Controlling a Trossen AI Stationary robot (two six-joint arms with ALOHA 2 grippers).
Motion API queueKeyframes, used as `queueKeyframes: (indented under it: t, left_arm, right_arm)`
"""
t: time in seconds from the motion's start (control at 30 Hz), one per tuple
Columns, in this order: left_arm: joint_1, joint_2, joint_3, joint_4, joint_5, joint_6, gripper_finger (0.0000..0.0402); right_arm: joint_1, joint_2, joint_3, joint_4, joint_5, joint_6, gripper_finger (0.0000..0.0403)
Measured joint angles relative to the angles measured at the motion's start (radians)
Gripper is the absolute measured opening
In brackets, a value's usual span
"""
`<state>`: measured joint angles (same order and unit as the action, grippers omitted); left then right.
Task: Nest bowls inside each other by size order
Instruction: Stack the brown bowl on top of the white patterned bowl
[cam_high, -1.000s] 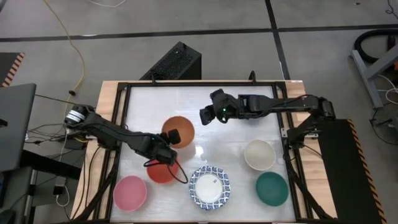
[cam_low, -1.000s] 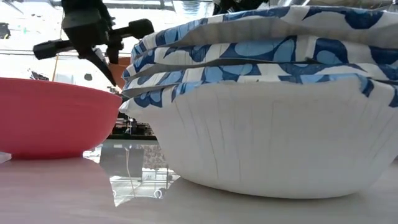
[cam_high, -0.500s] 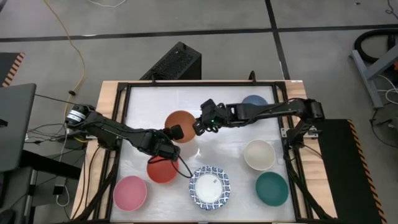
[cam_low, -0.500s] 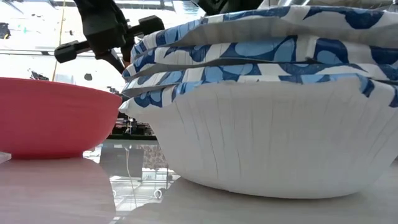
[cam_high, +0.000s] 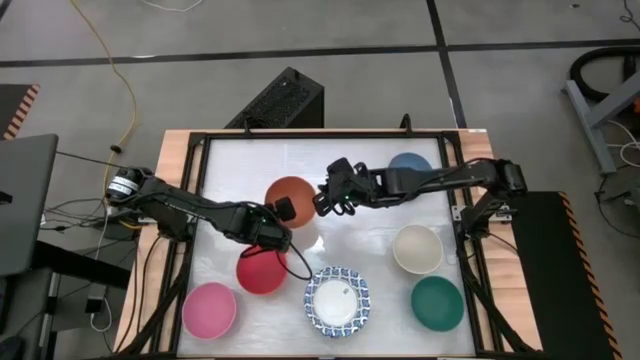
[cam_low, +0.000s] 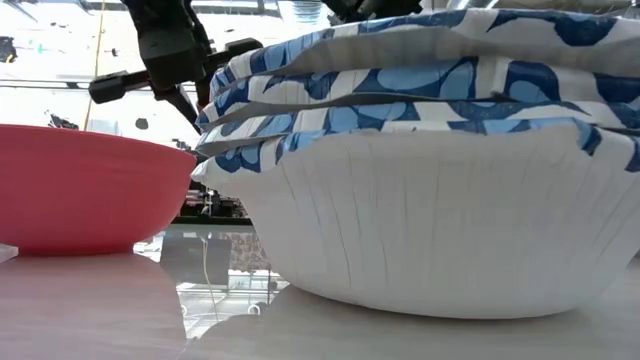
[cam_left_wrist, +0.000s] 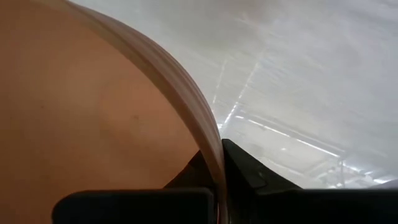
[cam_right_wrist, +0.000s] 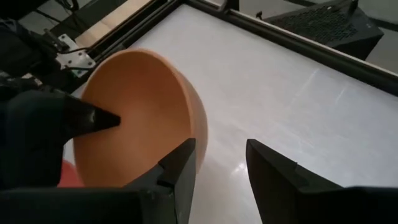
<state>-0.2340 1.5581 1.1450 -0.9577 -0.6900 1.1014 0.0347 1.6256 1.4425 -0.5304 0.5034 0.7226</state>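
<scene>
- High view: the plain orange round bowl (cam_high: 289, 196) hung in the air over the middle of the white tabletop (cam_high: 380, 250), toward its far edge. The left gripper (cam_high: 279, 215) clenched that bowl's near rim. The right gripper (cam_high: 325, 198) hung released beside the bowl's right rim. The plain red bowl (cam_high: 260, 272) lay just nearer than the orange one; the pink bowl (cam_high: 209, 309) occupied the near left corner. The stack of white bowls with blue patterned rims (cam_high: 337, 299) stood at the near edge, centre. The cream bowl (cam_high: 416, 248) and teal bowl (cam_high: 437, 303) lay toward the right edge; the blue bowl (cam_high: 410, 163) showed partly under the right arm near the far edge.
- Low view: the stacked blue-rimmed bowls filled most of the frame, the red bowl beside them, a gripper above it.
- Left wrist view: one finger inside and one outside the orange wall, grasping it.
- Right wrist view: both fingers (cam_right_wrist: 180, 163) spread apart, the orange rim just beyond them.
</scene>
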Motion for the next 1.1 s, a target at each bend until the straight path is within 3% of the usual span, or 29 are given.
queueKeyframes:
  t: [0.83,1.1]
  left_arm:
    - [0.016,0.000,0.000,0.117,-0.003,0.170,0.0000]
    - [0.028,0.000,0.000,0.120,-0.055,0.213,0.0000]
  right_arm:
    - [-0.004,0.016,0.000,0.014,-0.004,0.003,0.0162]
    - [-0.002,0.016,0.000,0.012,-0.005,0.004,0.0162]
